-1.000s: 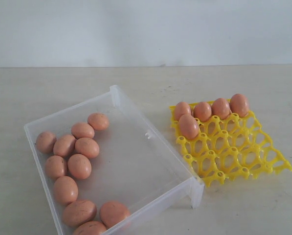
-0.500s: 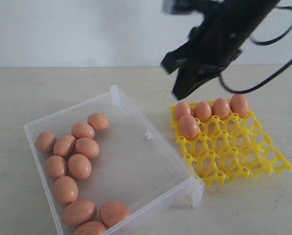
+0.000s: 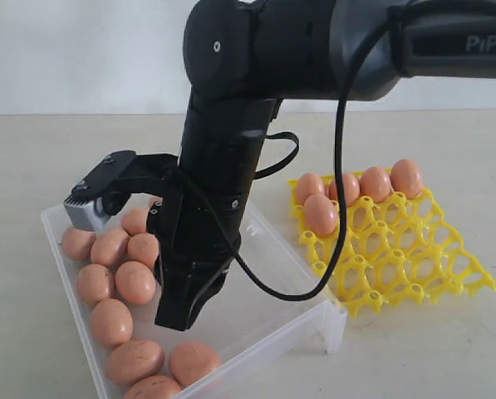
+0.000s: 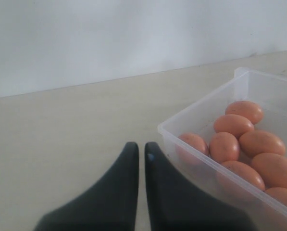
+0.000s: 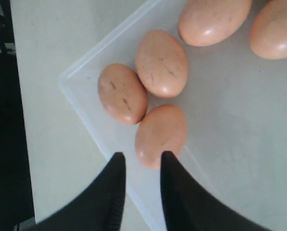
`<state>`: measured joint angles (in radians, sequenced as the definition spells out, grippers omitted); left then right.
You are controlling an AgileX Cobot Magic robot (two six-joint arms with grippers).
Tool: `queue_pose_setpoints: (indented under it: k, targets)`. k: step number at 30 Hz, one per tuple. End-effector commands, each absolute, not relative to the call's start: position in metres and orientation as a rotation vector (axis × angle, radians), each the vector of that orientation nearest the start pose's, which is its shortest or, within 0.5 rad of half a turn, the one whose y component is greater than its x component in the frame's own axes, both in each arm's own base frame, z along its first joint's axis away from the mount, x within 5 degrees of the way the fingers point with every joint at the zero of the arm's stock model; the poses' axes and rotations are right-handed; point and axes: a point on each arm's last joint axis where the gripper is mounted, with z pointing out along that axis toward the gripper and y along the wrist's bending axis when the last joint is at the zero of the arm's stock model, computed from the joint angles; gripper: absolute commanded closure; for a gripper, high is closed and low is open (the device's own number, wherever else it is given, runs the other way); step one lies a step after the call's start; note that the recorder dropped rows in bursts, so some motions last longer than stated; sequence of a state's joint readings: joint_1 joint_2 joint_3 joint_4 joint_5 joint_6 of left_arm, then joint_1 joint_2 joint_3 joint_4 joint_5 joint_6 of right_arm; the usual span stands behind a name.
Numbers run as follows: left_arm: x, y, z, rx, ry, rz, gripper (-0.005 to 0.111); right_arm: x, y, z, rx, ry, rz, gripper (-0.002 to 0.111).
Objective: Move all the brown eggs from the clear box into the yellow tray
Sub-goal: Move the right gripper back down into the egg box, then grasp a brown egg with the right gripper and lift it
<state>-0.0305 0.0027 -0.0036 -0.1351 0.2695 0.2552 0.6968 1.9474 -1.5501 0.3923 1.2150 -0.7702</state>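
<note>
Several brown eggs (image 3: 135, 281) lie along the left side of the clear box (image 3: 264, 345). Several more (image 3: 321, 213) sit in the far cups of the yellow tray (image 3: 414, 258). My right gripper (image 3: 177, 320) reaches across and points down into the box near its front left corner. In the right wrist view it (image 5: 142, 156) is open, holding nothing, and hangs over the box rim just short of one egg (image 5: 161, 134). My left gripper (image 4: 141, 145) is shut and empty, well above the table, off to one side of the box.
The right arm's black body and its cable (image 3: 339, 166) hang over the middle of the box and hide some eggs. Bare table surrounds the box and tray. A white wall (image 3: 81, 50) stands behind.
The right arm swung in from the upper right, past the tray, and came down into the clear box. Its jaws parted. The eggs have not moved.
</note>
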Motion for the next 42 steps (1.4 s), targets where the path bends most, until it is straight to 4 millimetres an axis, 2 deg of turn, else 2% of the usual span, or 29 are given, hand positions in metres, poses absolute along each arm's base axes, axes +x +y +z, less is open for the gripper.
queue_pose_setpoints:
  k: [1,5,11,19,28,31,32,34,35,38,42]
  targets:
    - [0.055,-0.005,0.190,0.158,1.736,0.029,0.103,0.287,0.277,0.217,-1.874,2.407,0.488,0.066]
    - [0.055,-0.005,0.190,0.158,1.736,0.029,0.103,0.294,0.283,0.200,-1.699,2.538,0.503,0.061]
    - [0.055,-0.005,0.190,0.158,1.736,0.029,0.103,0.299,0.287,0.179,-1.700,2.564,0.486,0.061]
    - [0.055,-0.005,0.190,0.158,1.736,0.029,0.103,0.302,0.292,0.163,-1.659,2.586,0.529,0.061]
    - [0.055,-0.005,0.190,0.158,1.736,0.029,0.103,0.298,0.291,0.141,-1.716,2.682,0.546,0.061]
    - [0.055,-0.005,0.190,0.158,1.736,0.029,0.103,0.299,0.290,0.140,-1.720,2.683,0.540,0.062]
    - [0.055,-0.005,0.190,0.158,1.736,0.029,0.103,0.299,0.290,0.140,-1.720,2.683,0.540,0.067]
    - [0.055,-0.005,0.190,0.158,1.736,0.029,0.103,0.299,0.290,0.140,-1.726,2.681,0.534,0.089]
    - [0.055,-0.005,0.190,0.158,1.736,0.029,0.103,0.299,0.289,0.139,-1.742,2.676,0.512,0.107]
    - [0.055,-0.005,0.190,0.158,1.736,0.029,0.103,0.302,0.286,0.140,-1.764,2.648,0.454,0.108]
    - [0.055,-0.005,0.190,0.158,1.736,0.029,0.103,0.304,0.289,0.161,-1.629,2.634,0.480,0.108]
